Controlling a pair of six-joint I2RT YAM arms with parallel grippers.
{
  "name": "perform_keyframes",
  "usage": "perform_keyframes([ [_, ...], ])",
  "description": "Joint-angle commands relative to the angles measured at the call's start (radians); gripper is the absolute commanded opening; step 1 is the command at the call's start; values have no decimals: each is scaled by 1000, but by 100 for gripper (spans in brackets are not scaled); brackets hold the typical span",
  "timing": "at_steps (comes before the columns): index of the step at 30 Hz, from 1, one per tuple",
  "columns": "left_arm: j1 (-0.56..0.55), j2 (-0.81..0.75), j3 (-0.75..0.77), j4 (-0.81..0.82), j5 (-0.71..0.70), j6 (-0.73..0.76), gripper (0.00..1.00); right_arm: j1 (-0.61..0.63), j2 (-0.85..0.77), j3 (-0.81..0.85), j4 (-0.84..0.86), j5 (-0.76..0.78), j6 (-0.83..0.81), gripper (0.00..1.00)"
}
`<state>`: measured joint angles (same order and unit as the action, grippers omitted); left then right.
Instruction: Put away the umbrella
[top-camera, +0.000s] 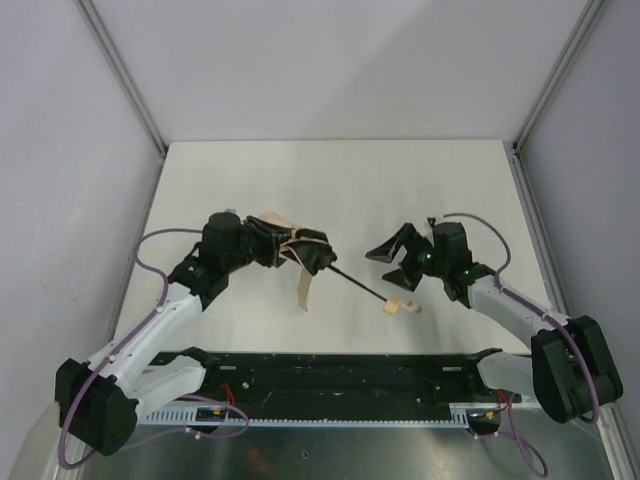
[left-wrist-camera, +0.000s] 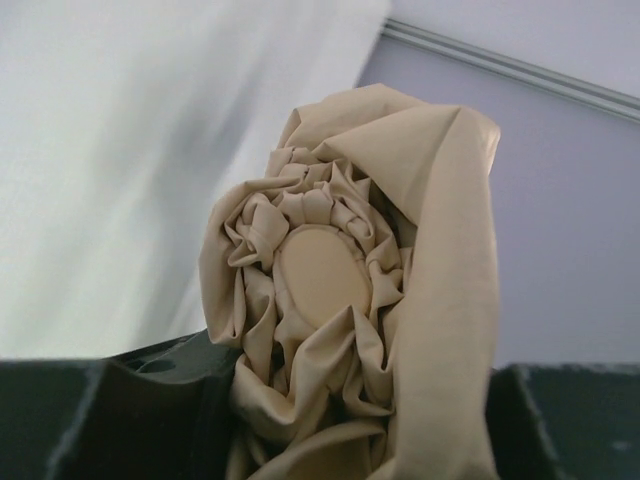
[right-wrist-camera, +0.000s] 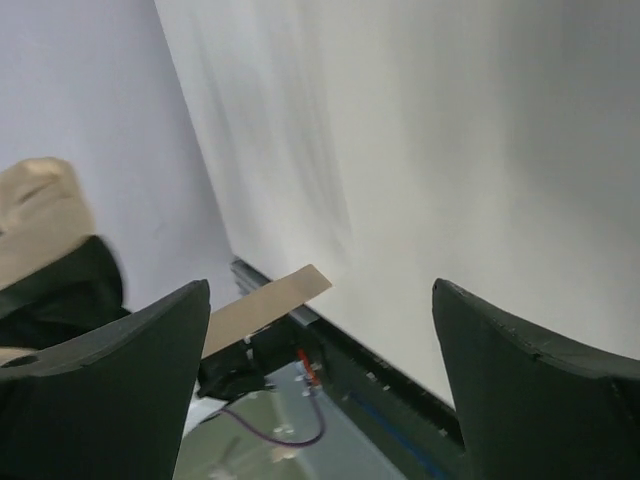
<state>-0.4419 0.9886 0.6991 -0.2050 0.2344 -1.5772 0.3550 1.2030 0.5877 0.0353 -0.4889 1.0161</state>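
Overhead, the white table (top-camera: 330, 180) has bare room across its far half and along both side edges, where grey walls (top-camera: 90, 120) rise from metal corner posts (top-camera: 125, 75); the near edge is taken up by a black rail (top-camera: 330, 370) between the arm bases. All the action sits in a band across the middle of the table, nearer the arms than the far wall.

Left of centre, the left gripper (top-camera: 303, 252) is clamped on the umbrella (top-camera: 275, 224), its dark fingers (left-wrist-camera: 130, 400) pressing either side of the bunched beige fabric, whose gathered folds ring a flat oval cap in the left wrist view. From that grip the thin black shaft (top-camera: 355, 284) runs right and nearer to the pale handle (top-camera: 400, 305), which hangs above the table. A beige strap (top-camera: 303, 288) hangs down from the bundle towards the near edge.

Right of centre, the right gripper (top-camera: 379, 269) has its jaws spread wide with nothing between them, just beyond the handle and apart from it
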Motion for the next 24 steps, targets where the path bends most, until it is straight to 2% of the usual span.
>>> perform_keyframes([
  [1, 17, 12, 129, 131, 68, -92, 0, 77, -85, -71, 241, 30, 349, 94],
  [7, 18, 64, 204, 212, 67, -158, 0, 266, -85, -178, 531, 185, 659, 85],
  [15, 11, 76, 232, 284, 66, -188, 0, 372, 70, -189, 812, 315, 822, 75],
  [24, 3, 66, 230, 295, 61, -200, 0, 479, 148, -188, 857, 387, 892, 63],
])
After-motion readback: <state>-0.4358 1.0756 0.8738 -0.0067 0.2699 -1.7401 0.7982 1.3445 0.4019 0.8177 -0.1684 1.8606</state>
